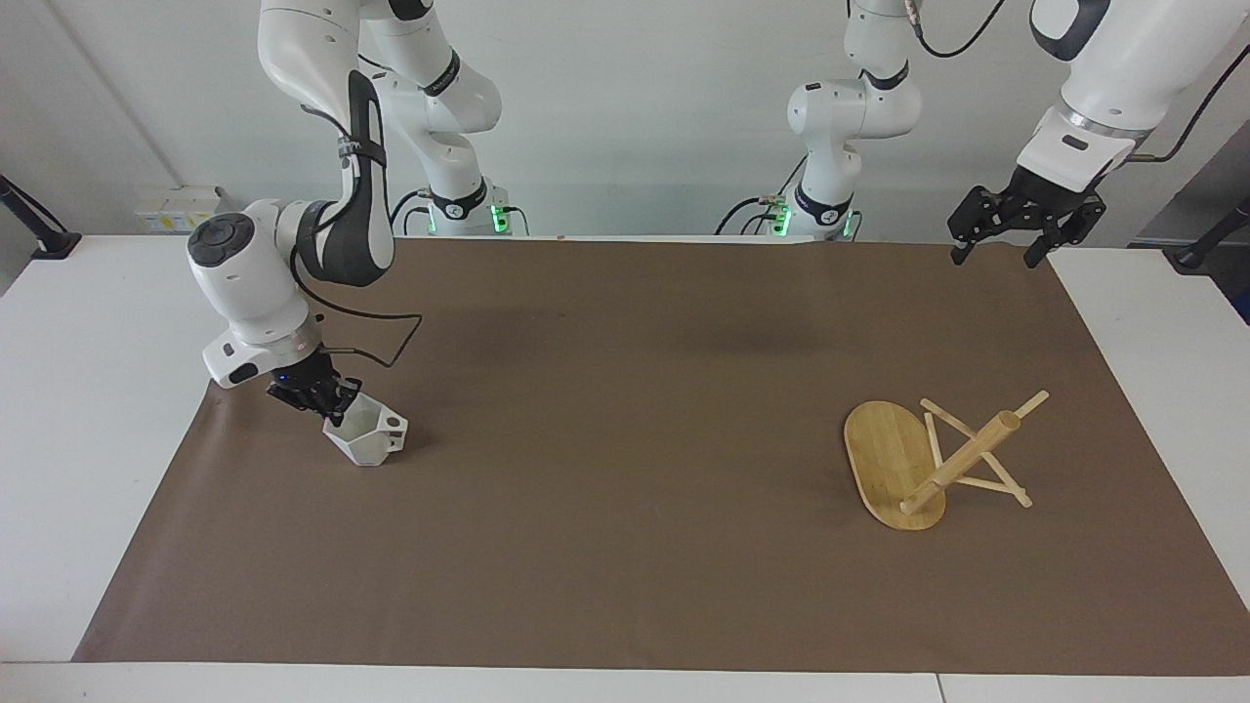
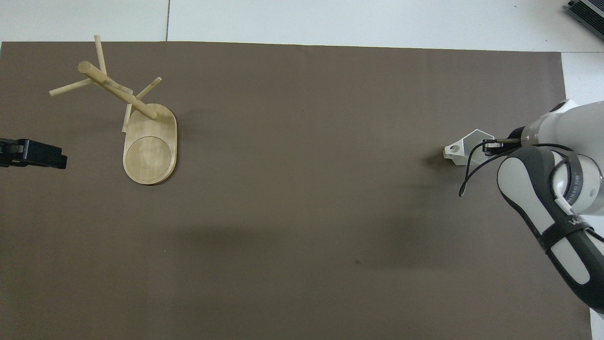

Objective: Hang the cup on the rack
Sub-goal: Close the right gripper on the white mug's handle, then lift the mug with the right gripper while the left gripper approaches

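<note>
The white faceted cup (image 1: pixel 369 436) sits tilted on the brown mat near the right arm's end, its pierced handle (image 1: pixel 393 425) pointing toward the table's middle. It also shows in the overhead view (image 2: pixel 461 149). My right gripper (image 1: pixel 330 402) is shut on the cup's rim wall, low over the mat. The bamboo rack (image 1: pixel 962 459) stands on its oval base (image 1: pixel 879 449) toward the left arm's end, with nothing on its pegs. My left gripper (image 1: pixel 994 258) is open and empty, held high over the mat's left edge.
The brown mat (image 1: pixel 625 547) covers most of the white table (image 1: pixel 59 439). The right arm's elbow and cable (image 1: pixel 391 332) hang over the mat beside the cup. The rack's pegs (image 2: pixel 71 87) stick out sideways around its post.
</note>
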Motion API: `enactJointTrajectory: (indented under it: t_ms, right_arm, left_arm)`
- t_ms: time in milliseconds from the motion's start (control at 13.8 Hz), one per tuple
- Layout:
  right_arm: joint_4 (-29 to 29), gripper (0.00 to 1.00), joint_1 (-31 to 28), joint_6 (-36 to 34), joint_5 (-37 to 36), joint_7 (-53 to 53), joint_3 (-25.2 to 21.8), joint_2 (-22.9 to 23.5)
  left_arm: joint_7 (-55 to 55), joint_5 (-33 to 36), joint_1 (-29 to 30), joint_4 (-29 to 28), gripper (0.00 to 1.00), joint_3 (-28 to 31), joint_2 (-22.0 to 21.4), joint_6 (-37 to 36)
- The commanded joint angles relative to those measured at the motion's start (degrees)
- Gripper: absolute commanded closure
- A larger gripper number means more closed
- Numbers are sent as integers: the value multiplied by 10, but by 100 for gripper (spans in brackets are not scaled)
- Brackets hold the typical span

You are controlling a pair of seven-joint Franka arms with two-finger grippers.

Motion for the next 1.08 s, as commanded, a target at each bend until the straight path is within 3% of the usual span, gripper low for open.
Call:
enactJointTrajectory:
  t_ms: [0,650,867,1011]
  right_arm:
    - [-5,100,-2,-1,-1,-11,3,-8]
    - [70,100,1,-90,7,-10,7,-6]
    - [124,100,1,-147,19,-1,17,-5]
    - [143,100,1,-168,29,3,19,-9]
  left_arm:
    - [-4,10,7,-18,0,-5,-15,3]
    - [-55,7,-4,-41,0,-12,-27,-3]
    - [-77,-6,-15,-89,0,-13,-58,-52]
    - [-117,-6,-37,-124,0,-13,-76,-45]
